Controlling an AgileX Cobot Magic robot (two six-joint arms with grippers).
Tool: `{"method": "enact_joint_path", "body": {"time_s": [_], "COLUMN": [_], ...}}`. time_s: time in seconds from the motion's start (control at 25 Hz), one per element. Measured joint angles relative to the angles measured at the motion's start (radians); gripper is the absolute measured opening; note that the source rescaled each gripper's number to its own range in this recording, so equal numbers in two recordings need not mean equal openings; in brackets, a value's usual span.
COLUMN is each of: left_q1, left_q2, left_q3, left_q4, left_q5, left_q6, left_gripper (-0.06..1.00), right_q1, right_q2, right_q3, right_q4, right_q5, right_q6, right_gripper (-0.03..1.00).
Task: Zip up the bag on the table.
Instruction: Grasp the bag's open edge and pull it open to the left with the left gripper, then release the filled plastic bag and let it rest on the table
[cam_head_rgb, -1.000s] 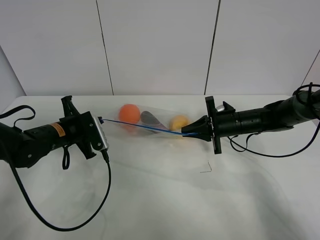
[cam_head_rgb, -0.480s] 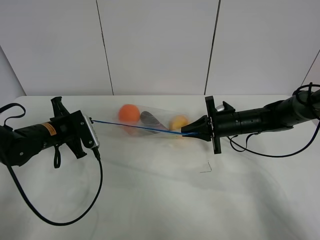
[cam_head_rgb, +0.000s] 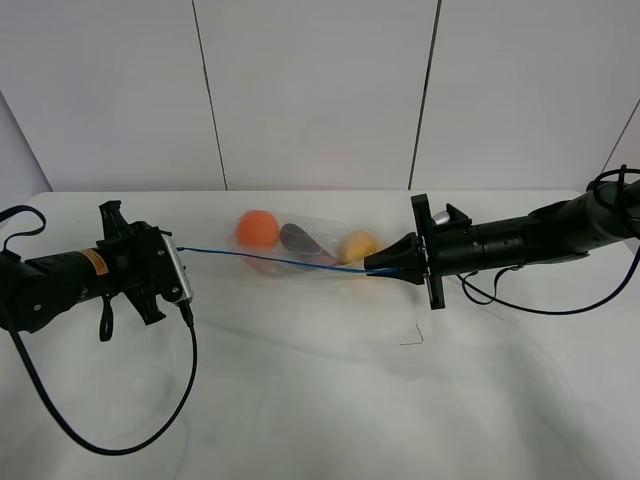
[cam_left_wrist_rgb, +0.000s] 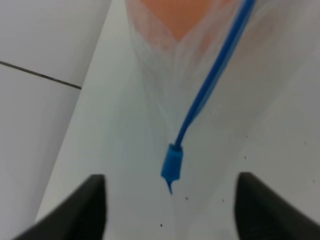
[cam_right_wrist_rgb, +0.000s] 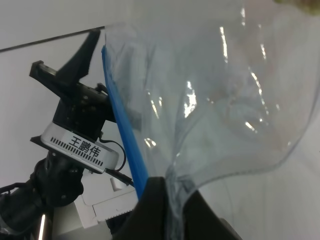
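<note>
The clear bag (cam_head_rgb: 300, 250) lies on the white table (cam_head_rgb: 320, 400), with an orange fruit (cam_head_rgb: 258, 228), a dark piece (cam_head_rgb: 298, 238) and a yellow fruit (cam_head_rgb: 357, 245) inside. Its blue zipper strip (cam_head_rgb: 280, 259) runs slightly bowed between the two arms. My left gripper (cam_head_rgb: 172, 246) is at the strip's left end. In the left wrist view the left gripper (cam_left_wrist_rgb: 170, 200) is open, its fingers (cam_left_wrist_rgb: 80, 210) wide apart. The blue slider (cam_left_wrist_rgb: 171, 164) hangs free just ahead of them. My right gripper (cam_head_rgb: 378, 266) is shut on the bag's right end, and in the right wrist view it (cam_right_wrist_rgb: 162, 200) pinches the plastic (cam_right_wrist_rgb: 215, 100).
Black cables loop on the table under the left arm (cam_head_rgb: 120, 440) and behind the right arm (cam_head_rgb: 520, 300). A small dark mark (cam_head_rgb: 412, 338) sits on the tabletop in front of the right gripper. White wall panels stand behind the table.
My left arm has drawn back to the left, and the strip's left end has stretched out after it. The right arm and the bag's fruit have hardly moved.
</note>
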Motion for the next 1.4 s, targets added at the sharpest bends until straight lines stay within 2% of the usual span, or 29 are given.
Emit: {"method": "enact_joint_path", "body": {"time_s": [0.08,0.2,0.32,0.44,0.52,0.64,0.8,0.96,1.04,1.16,1.4], "left_q1": [0.002,0.002,0.002,0.002,0.003,0.003,0.006,0.017,0.044,0.089,0.126], "left_q2": [0.0,0.0,0.0,0.0,0.0,0.0,-0.016,-0.041,-0.062,-0.092,-0.102], "left_q3": [0.0,0.004,0.036,0.066,0.08,0.093,0.096,0.09,0.06,-0.03,-0.317], "left_q4": [0.0,-0.02,-0.152,-0.291,-0.392,-0.5,-0.545,-0.548,-0.549,-0.549,-0.549], "left_q5": [0.0,0.001,-0.001,-0.006,-0.01,-0.012,-0.01,0.029,0.112,0.355,1.029], "left_q6": [-0.007,-0.022,-0.078,-0.208,-0.344,-0.547,-0.696,-0.716,-0.718,-0.718,-0.718], "left_gripper": [0.88,0.93,0.94,0.94,0.94,0.94,0.95,0.95,0.95,0.95,0.95], "right_q1": [0.0,0.0,0.0,0.0,0.0,0.0,0.0,0.0,0.0,0.0,0.0], "right_q2": [0.0,0.0,0.0,0.0,0.0,0.0,0.0,0.0,0.0,0.0,0.0], "right_q3": [0.0,0.0,0.0,0.0,0.0,0.0,0.0,0.0,0.0,0.0,0.0], "right_q4": [0.0,0.0,0.0,0.0,0.0,0.0,0.0,0.0,0.0,0.0,0.0], "right_q5": [0.0,0.0,0.0,0.0,0.0,0.0,0.0,0.0,0.0,0.0,0.0], "right_q6": [0.0,0.0,0.0,0.0,0.0,0.0,0.0,0.0,0.001,0.003,0.003], "right_gripper": [0.0,0.0,0.0,0.0,0.0,0.0,0.0,0.0,0.0,0.0,0.0]}}
